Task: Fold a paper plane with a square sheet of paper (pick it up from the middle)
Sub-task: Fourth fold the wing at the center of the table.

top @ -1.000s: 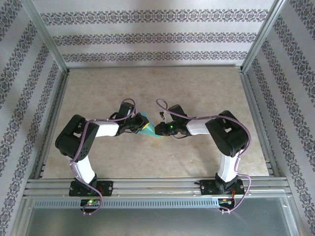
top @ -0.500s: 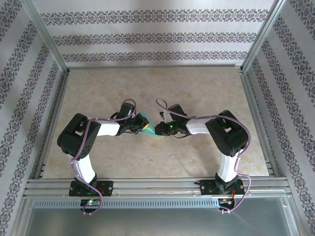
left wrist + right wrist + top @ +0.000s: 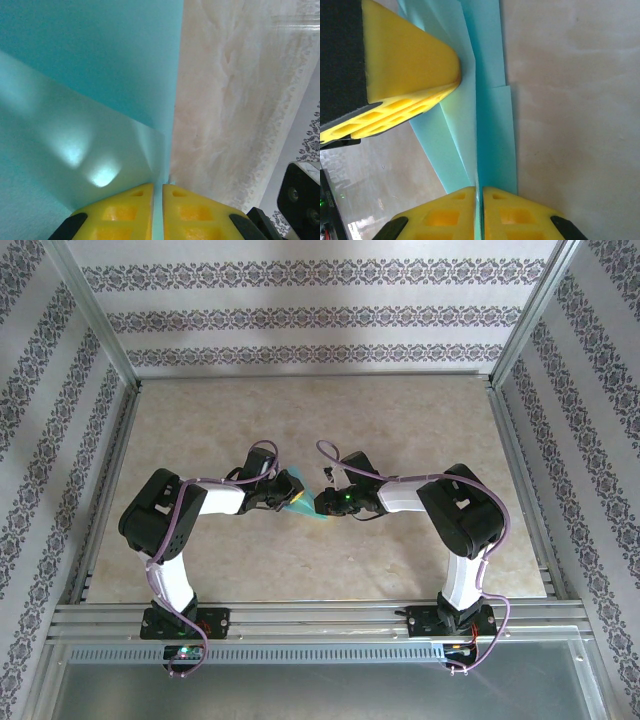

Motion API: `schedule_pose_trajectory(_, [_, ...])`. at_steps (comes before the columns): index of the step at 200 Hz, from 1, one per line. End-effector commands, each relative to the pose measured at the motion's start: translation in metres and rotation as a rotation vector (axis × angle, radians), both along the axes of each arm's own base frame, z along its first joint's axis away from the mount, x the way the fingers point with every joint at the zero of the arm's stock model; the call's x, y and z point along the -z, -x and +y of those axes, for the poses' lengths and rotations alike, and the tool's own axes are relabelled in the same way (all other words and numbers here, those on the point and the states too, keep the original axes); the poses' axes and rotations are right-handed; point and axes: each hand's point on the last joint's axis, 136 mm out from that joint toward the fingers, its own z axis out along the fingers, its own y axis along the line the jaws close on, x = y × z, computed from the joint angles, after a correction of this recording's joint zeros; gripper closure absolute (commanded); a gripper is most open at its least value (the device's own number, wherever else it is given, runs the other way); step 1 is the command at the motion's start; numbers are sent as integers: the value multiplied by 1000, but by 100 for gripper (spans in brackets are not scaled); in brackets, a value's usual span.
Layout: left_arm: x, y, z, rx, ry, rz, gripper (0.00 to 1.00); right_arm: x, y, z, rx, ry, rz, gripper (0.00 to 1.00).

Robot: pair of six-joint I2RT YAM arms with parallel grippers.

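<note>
Teal square sheet of paper (image 3: 492, 115), left hand (image 3: 157, 189), right hand (image 3: 479, 192) clamped on it, right wrist shows folds

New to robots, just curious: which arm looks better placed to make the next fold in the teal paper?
Probably the right. The right gripper is shut on the square sheet of paper along the crease, folded layers on both sides. The left gripper pinches near an edge, better for steadying.

White shells with black joints and bases on left arm (image 3: 172, 578) and right arm (image 3: 462, 580). Lilac cables (image 3: 263, 445) looped along both. Green LED (image 3: 347, 497) at right wrist. Yellow fingers (image 3: 125, 215) with honeycomb cut-outs on black mounts, left gripper (image 3: 158, 188) and right gripper (image 3: 479, 190).
</note>
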Motion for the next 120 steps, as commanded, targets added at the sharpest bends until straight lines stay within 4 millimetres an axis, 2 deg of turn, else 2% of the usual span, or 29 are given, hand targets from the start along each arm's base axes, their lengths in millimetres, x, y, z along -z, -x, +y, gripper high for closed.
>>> schedule_pose_trajectory(1, [-8,-4,-10,42,10,-46,87,40,30,-22,4,128,153,85])
schedule_pose_trajectory(93, [-35,-9,-15,94,19,-149,86,42,28,-26,18,130,162,90])
schedule_pose_trajectory(120, [-40,-7,-10,88,1,-166,84,43,27,-27,21,133,164,91])
